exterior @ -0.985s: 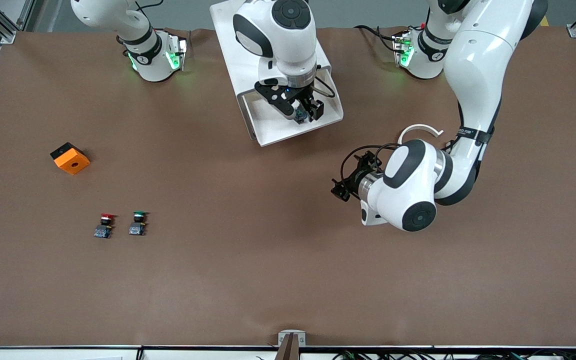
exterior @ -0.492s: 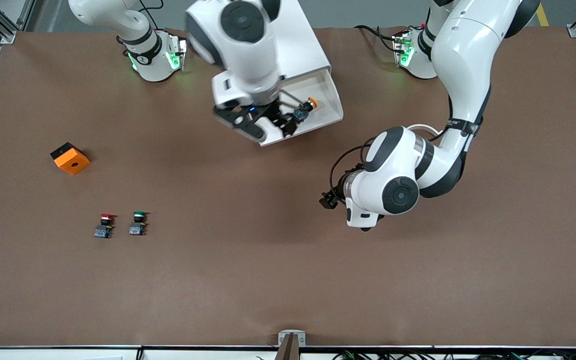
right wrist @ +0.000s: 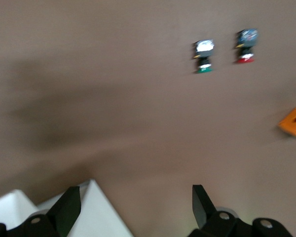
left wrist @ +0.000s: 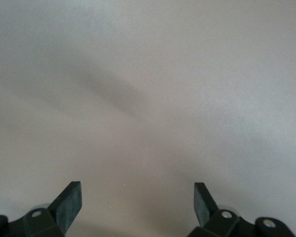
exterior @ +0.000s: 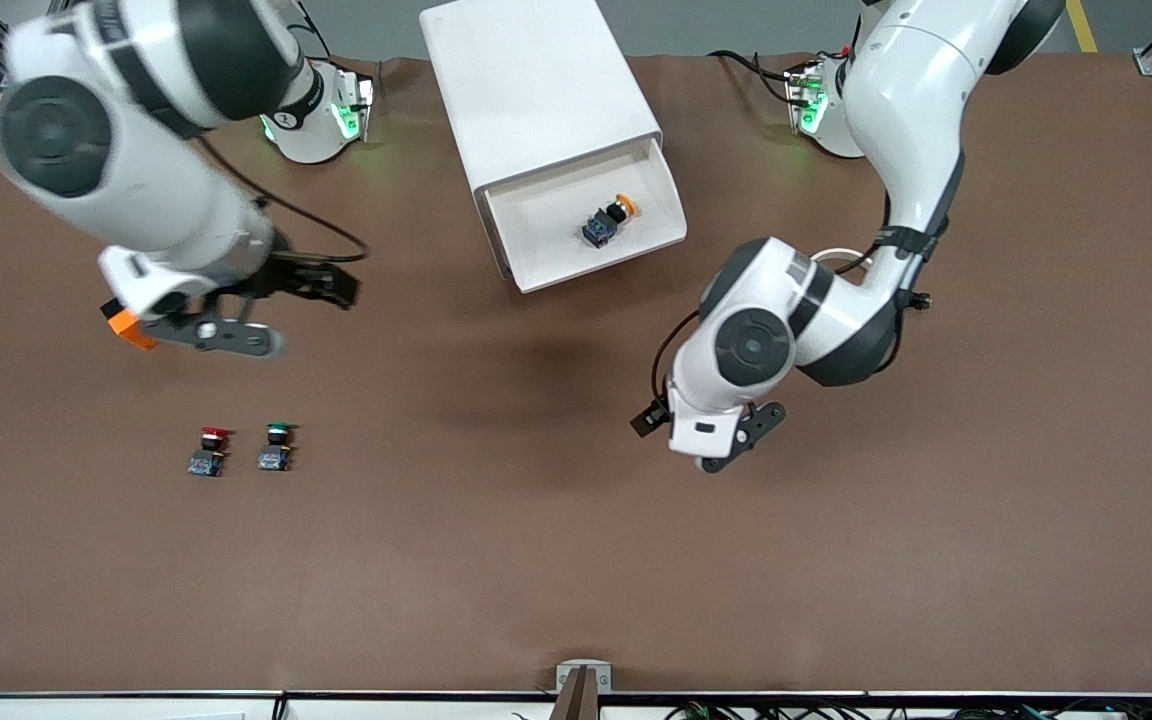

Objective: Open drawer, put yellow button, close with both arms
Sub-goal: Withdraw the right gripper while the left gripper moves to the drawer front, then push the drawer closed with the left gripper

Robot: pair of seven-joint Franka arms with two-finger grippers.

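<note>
We see the tiny yellow-capped push button [exterior: 607, 222] lying in the pulled-out top white drawer [exterior: 661, 192]; right gripper [exterior: 281, 310] open over brown surface [exterior: 536, 520] beside orange block [exterior: 123, 328], left gripper [exterior: 706, 440] open, empty

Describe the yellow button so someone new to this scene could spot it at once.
Find the white boxy cabinet between the arm bases; its top drawer stands pulled open. Inside lies the small push button with a yellow-orange cap, the only one off the brown table.
</note>
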